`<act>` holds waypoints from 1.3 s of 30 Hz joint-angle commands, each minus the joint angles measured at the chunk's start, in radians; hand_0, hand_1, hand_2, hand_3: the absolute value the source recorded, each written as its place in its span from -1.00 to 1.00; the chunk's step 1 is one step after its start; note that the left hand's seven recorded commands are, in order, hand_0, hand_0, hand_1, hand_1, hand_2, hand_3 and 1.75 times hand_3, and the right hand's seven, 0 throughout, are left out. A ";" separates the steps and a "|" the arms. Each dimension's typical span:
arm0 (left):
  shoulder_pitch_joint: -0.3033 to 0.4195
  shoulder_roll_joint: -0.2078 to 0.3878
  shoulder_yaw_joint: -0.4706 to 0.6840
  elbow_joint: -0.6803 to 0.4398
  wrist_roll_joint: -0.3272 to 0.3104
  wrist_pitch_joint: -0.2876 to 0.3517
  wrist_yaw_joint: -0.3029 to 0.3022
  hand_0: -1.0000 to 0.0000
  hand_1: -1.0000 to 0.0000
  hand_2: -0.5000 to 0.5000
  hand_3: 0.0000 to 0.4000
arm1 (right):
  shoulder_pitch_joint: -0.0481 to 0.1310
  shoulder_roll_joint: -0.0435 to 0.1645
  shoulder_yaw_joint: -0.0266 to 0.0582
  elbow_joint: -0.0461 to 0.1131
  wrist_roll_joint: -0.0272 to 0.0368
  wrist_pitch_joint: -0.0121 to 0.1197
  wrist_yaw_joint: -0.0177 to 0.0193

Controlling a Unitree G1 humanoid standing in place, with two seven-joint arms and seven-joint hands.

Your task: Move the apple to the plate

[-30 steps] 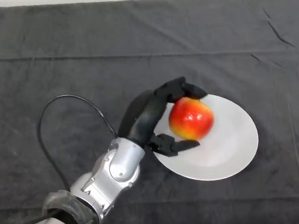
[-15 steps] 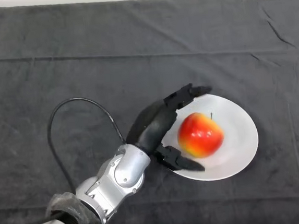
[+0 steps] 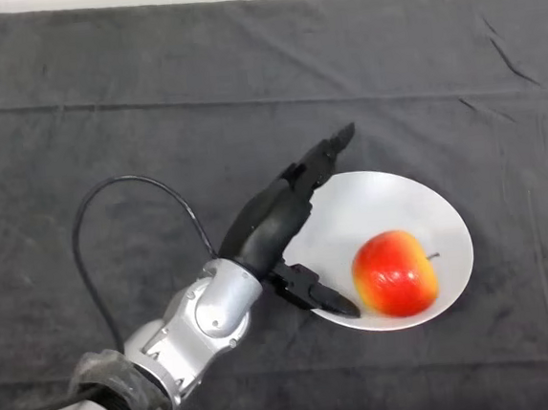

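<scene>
Red-and-yellow apple (image 3: pixel 395 273) lies on its side on a round white plate (image 3: pixel 389 204), toward the plate's near right part, its thin stem pointing right toward the rim. It touches nothing but the plate, which suggests the task's goal is met: the fruit sits inside the dish rather than on the cloth. The plate rests flat on a dark grey cloth-covered table (image 3: pixel 150 101), to the right of centre. Just left of the plate, the robot's black left hand (image 3: pixel 274 222) hangs over the plate's left edge, spread wide and empty. Its long fingers (image 3: pixel 322 155) stretch straight up and away, beyond the plate's far left rim, while the thumb (image 3: pixel 316 295) points toward the apple along the near rim and stops short of the fruit, with a clear gap between them. This open pose reads as a release, leaving the apple free to settle. The silver-grey forearm (image 3: pixel 202 317) runs down to the lower left corner.
</scene>
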 commanded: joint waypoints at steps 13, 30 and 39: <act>0.034 0.156 0.198 -0.065 -0.062 -0.099 -0.035 1.00 1.00 0.00 -1.00 | 0.115 0.085 -0.0018 0.104 0.0220 0.107 -0.0033; 0.170 0.287 0.478 -0.123 -0.123 -0.206 0.050 1.00 1.00 0.00 -1.00 | 0.116 0.085 0.0004 0.102 0.0241 0.108 -0.0032; 0.275 0.336 0.625 -0.162 -0.152 -0.256 0.102 1.00 1.00 0.00 -1.00 | 0.116 0.085 0.0018 0.101 0.0255 0.109 -0.0031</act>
